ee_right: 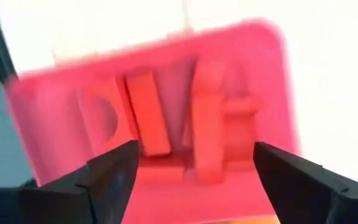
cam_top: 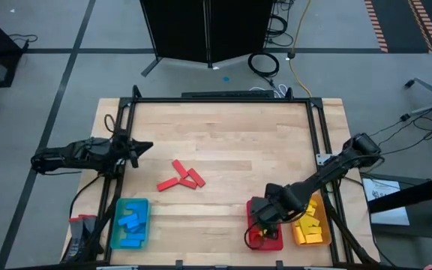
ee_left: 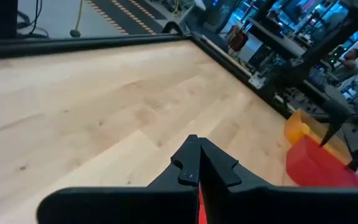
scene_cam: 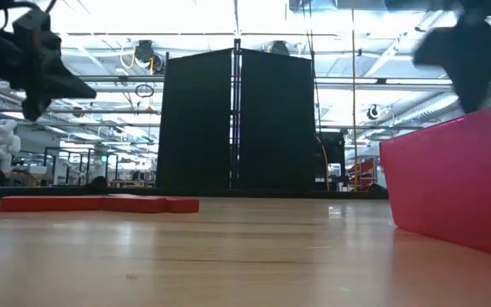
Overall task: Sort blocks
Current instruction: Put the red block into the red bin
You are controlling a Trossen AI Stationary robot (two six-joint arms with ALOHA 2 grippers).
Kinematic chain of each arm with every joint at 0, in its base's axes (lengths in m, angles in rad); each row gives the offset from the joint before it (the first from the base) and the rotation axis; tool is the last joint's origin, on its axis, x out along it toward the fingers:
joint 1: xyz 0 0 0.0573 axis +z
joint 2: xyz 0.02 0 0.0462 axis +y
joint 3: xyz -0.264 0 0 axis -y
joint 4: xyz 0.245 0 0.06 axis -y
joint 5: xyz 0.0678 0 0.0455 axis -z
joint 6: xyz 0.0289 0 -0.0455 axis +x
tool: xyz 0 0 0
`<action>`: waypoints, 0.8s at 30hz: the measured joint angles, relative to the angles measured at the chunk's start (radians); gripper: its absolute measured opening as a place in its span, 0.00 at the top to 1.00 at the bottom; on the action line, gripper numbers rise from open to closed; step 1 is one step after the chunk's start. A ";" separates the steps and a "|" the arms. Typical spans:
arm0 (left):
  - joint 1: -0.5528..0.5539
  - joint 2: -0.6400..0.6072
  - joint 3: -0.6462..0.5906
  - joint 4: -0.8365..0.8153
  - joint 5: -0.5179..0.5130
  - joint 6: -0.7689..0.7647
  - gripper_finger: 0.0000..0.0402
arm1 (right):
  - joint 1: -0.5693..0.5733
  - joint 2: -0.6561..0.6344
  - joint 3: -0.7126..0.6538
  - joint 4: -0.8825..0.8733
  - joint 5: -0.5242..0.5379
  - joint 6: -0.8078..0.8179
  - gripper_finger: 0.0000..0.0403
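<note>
My right arm reached from the right edge of the high view down toward the lower middle, its right gripper (cam_top: 263, 223) pointing downward with fingers spread wide. My left arm lay at the left edge, left gripper (cam_top: 142, 147) closed, fingertips pressed together.

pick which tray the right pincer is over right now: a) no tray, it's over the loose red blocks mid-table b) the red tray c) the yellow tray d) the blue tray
b: in the high view the right pincer hangs over the red tray, and its wrist view looks straight down between open fingers at red blocks lying in that tray.
</note>
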 joint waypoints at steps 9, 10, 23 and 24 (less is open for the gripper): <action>-0.064 -0.001 -0.149 0.176 -0.031 -0.050 1.00 | -0.134 -0.157 0.047 0.138 0.505 0.086 0.26; -0.079 -0.001 -0.159 0.199 -0.047 -0.051 1.00 | -0.162 -0.158 0.047 0.188 0.516 0.086 0.27; -0.248 -0.003 -0.076 0.109 -0.097 0.041 1.00 | -0.485 0.177 0.158 0.590 0.198 -0.075 0.27; -0.258 -0.003 -0.060 0.075 -0.093 0.045 1.00 | -0.496 0.215 0.199 0.561 0.172 -0.103 0.27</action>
